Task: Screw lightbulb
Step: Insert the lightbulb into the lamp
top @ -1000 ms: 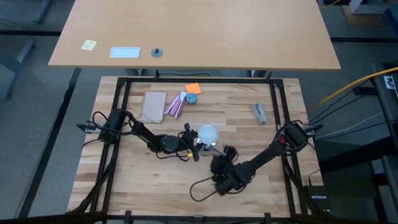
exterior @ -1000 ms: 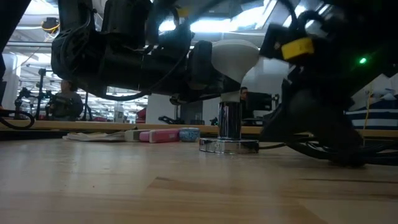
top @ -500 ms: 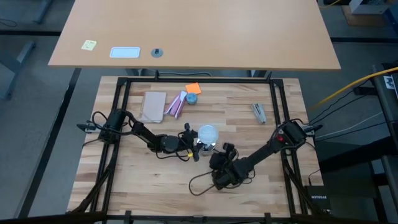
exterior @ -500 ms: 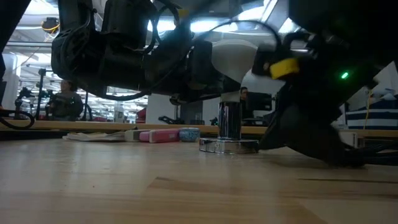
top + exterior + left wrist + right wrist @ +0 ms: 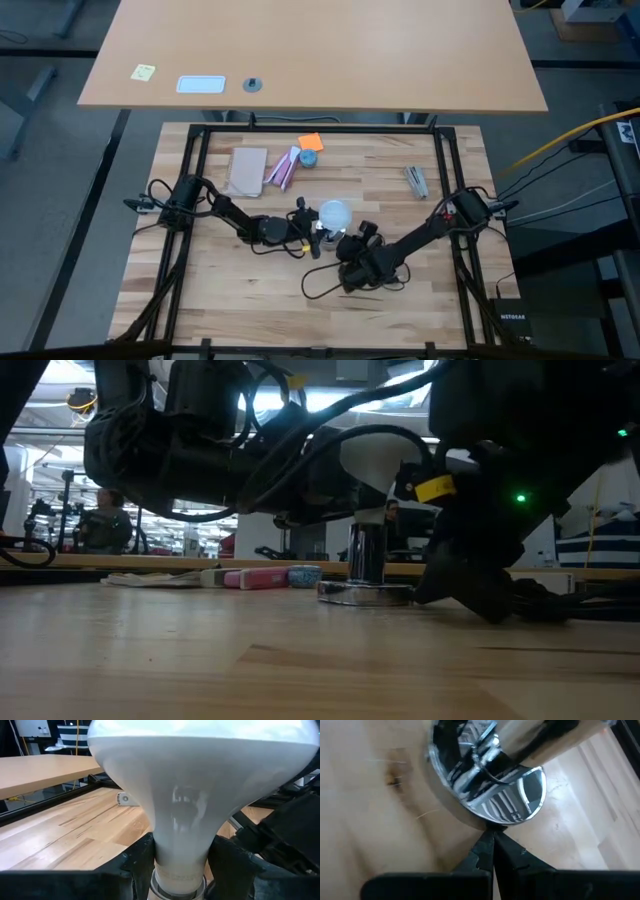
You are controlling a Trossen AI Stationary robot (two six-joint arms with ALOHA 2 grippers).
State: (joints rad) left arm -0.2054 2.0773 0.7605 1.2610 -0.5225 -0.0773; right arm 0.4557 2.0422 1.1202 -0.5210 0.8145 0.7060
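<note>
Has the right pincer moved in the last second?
Yes. In the high view the right pincer has swung up toward the frosted white lightbulb and its shiny round silvery socket, now pressing shut against the base.

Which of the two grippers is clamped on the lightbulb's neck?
The left gripper: it grips the lightbulb at its narrow neck. The right gripper is shut, pressed against the chrome socket base.

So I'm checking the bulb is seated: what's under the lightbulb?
Under the lightbulb stands a chrome socket on a round silvery base. The left hand grips the bulb's neck, so the thread isn't visible.
</note>
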